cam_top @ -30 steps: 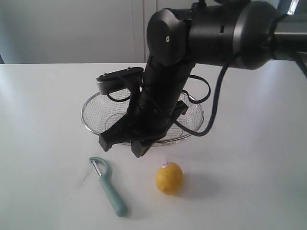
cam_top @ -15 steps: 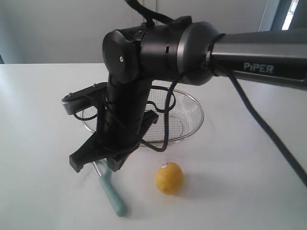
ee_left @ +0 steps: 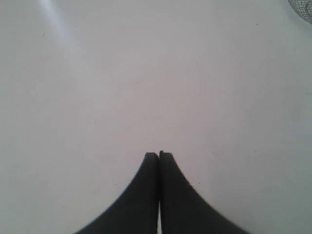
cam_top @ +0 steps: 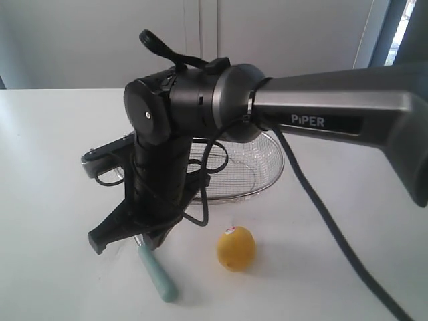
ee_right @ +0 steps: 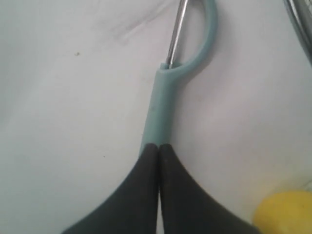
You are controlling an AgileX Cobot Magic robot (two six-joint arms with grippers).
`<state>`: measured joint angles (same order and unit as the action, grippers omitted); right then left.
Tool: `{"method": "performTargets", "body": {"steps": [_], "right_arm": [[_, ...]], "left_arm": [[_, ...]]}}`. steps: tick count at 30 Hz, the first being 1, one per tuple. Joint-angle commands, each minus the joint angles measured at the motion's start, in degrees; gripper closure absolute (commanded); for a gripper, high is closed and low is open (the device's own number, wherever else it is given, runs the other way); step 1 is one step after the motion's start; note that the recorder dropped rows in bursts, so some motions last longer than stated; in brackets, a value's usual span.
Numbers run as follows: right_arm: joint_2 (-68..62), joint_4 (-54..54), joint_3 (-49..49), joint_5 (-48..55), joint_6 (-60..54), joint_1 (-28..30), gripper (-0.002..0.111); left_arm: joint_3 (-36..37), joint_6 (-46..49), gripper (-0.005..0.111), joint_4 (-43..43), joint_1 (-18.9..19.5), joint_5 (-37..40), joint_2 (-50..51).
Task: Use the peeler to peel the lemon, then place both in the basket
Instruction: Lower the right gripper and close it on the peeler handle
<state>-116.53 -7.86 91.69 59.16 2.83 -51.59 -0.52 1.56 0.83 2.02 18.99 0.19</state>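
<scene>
The yellow lemon (cam_top: 235,248) with a red-and-white sticker lies on the white table in front of the wire basket (cam_top: 275,175). To its left lies the teal peeler (cam_top: 158,275); only its handle end shows in the exterior view. My right gripper (cam_top: 127,239) reaches across from the right and hangs low over the peeler's head end. In the right wrist view the right gripper (ee_right: 159,145) is shut and holds nothing, its tips over the peeler (ee_right: 163,102) handle, the lemon (ee_right: 285,212) off to one side. My left gripper (ee_left: 159,154) is shut over bare table.
The right arm (cam_top: 321,117) spans the scene above the basket and hides much of it. A bit of basket mesh (ee_left: 303,7) shows at a corner of the left wrist view, and the basket rim (ee_right: 300,24) at the edge of the right wrist view.
The right arm has swung left and lowered from in front of the basket to over the peeler, now hiding its head. Lemon, peeler and basket have not moved.
</scene>
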Motion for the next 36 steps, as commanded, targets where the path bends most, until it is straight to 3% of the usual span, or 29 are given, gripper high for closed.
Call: {"method": "performTargets", "body": {"steps": [1,16,28,36], "right_arm": [[-1.11,1.08,0.39,-1.48,0.80,-2.19,0.108],[-3.03,8.37,0.39,-2.74,5.23,-4.54,0.108],[-3.12,11.03,0.24,-3.55,9.89,-4.54,0.073],[-6.30,12.66,0.24,-3.67,13.05,-4.54,0.062]], "left_arm": [[0.52,0.01,0.107,-0.18,0.17,0.11,-0.19],[0.52,0.01,0.107,-0.18,0.17,0.11,-0.19],[0.52,0.01,0.107,-0.18,0.17,0.11,-0.19],[0.52,0.01,0.107,-0.18,0.17,0.11,-0.19]]}}
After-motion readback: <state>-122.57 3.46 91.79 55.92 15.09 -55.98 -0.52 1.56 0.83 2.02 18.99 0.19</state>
